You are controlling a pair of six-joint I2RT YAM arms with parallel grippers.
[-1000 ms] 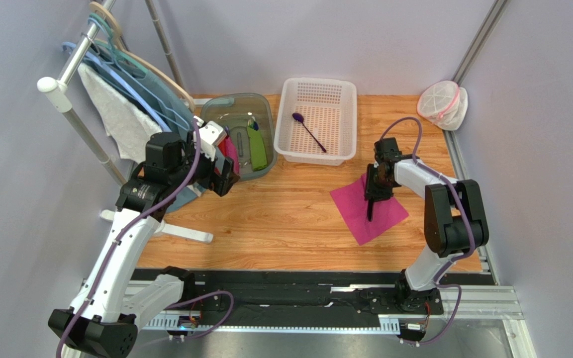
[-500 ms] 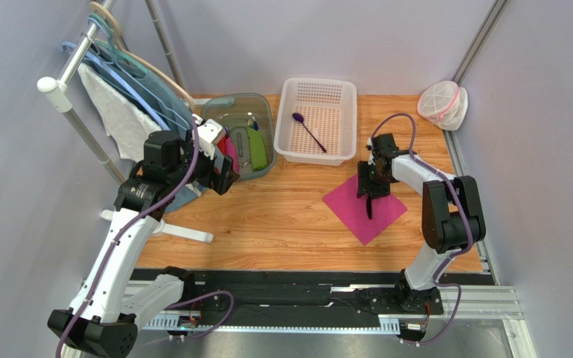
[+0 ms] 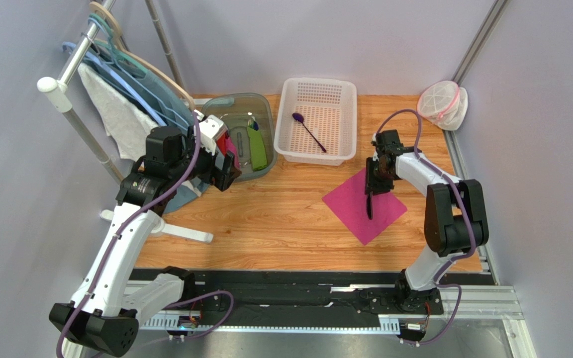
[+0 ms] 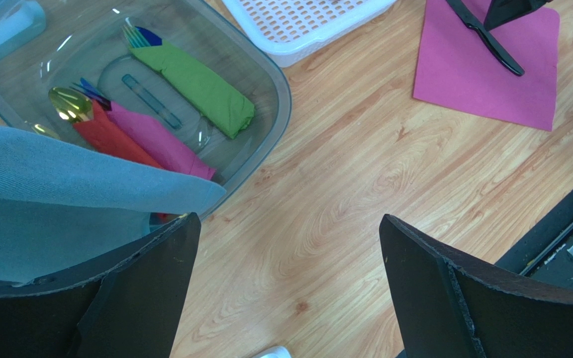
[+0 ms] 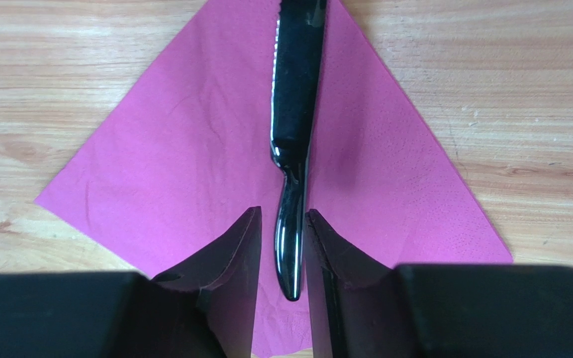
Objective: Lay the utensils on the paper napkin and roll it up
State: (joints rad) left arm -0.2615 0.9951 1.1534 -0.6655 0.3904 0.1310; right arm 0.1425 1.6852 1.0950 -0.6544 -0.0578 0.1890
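My right gripper (image 5: 282, 216) hangs low over the paper napkin (image 5: 192, 171), its two fingers (image 5: 230, 253) parted only narrowly and straddling the handle end of the black knife (image 5: 295, 89). A sliver of pink shows between one finger and the handle, so I read the pinch as loose rather than closed on it. The knife lies flat on the napkin, running from near one corner toward the middle. The napkin sits as a diamond on the wooden table (image 3: 282, 216). From overhead, the right gripper (image 3: 374, 183) is over the napkin's far half. The purple spoon (image 3: 308, 130) is off the napkin, lying inside the white basket (image 3: 319, 80) just beyond the napkin's far corner. My left gripper (image 4: 286, 224) is spread wide with nothing between its fingers, well to the left of the napkin at the clear tub's front edge. Its camera catches the napkin (image 4: 484, 82) and knife (image 4: 487, 37) at the upper right. Farther from the napkin than the basket is the clear tub (image 4: 286, 97), holding a green roll (image 4: 200, 82), a pink roll (image 4: 159, 142) and a red roll (image 4: 110, 138).
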